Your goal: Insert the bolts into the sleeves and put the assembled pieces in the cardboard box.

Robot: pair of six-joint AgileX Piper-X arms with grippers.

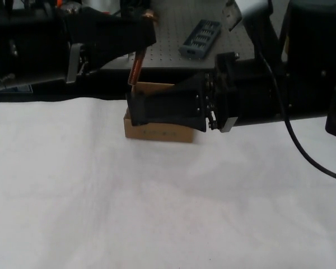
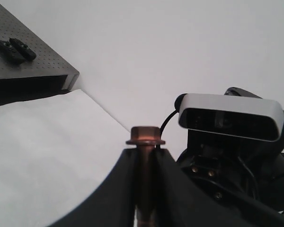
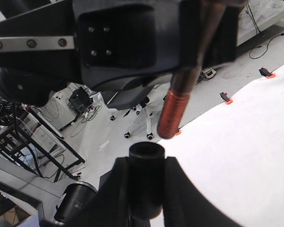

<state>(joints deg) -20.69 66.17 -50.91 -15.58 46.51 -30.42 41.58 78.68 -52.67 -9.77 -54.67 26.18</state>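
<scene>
The white cloth lies under the box. I see my right gripper over the box's left end, clamped on the sleeve, whose mouth faces up. My left gripper sits higher above the box, pinching the bolt just below its head. The threads point down, just short of the sleeve.
</scene>
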